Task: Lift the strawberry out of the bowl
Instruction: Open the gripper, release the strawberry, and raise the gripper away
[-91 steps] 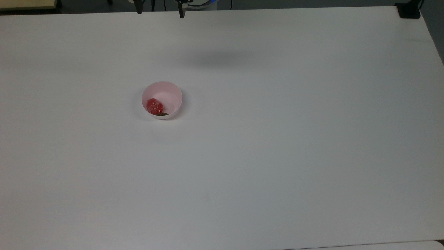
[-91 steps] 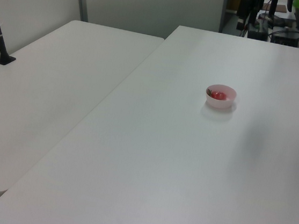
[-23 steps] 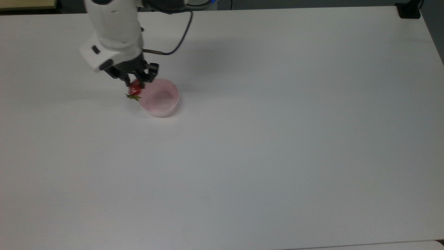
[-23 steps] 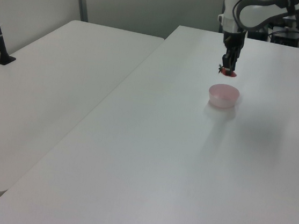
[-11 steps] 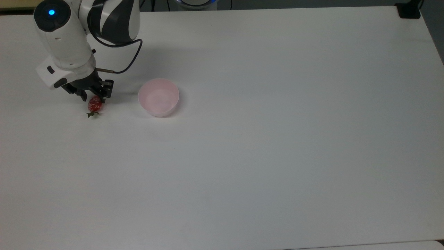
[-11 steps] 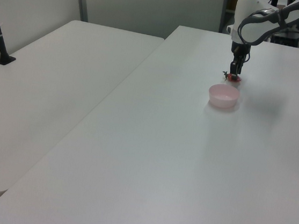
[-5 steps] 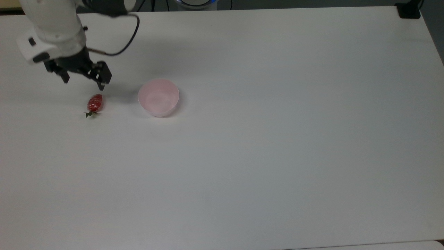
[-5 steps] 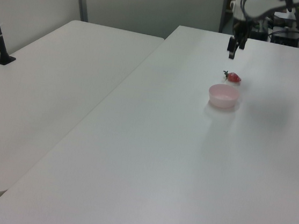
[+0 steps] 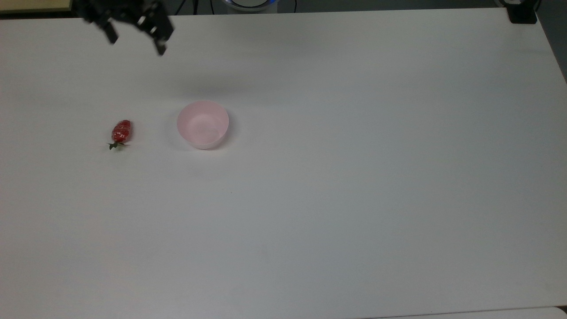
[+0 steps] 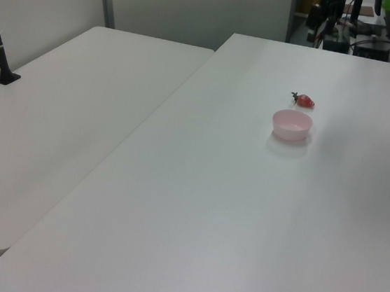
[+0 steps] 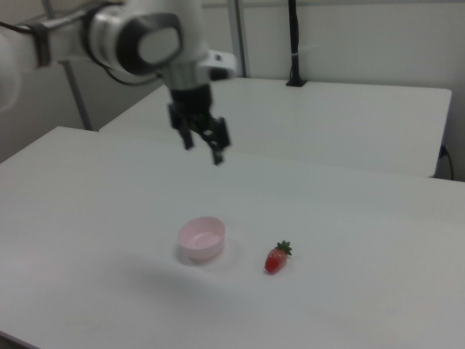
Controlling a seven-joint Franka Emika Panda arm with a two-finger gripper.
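Two task items are lying on the white bench [image 9: 336, 186]. My end effector [image 9: 135, 37] is hanging in the air with its two fingers spread wide apart, and it is gripping nothing. In the top view it is sitting near the upper left corner, over the far edge of the bench. In the right view my end effector [image 11: 203, 147] is pointing downward, well above the bench surface and above and behind the bowl [image 11: 203, 238].

The strawberry [image 9: 121, 132] is resting on its side on the bench, outside the bowl [image 9: 203, 123]. In the top view it is lying to the top view's left of the bowl, apart from it with bare bench showing between them, and its green leafy end is pointing toward the lower edge of the frame. In the right view the strawberry [image 11: 276, 259] is sitting to the right view's right of the bowl, near it but not touching it. In the left view the strawberry [image 10: 304, 100] is lying just beyond the bowl [image 10: 292, 124].

The bowl is standing upright with its opening facing up, and its pale pink interior is showing nothing inside.

A second white bench [image 10: 80, 105] is standing alongside, on the left view's left.
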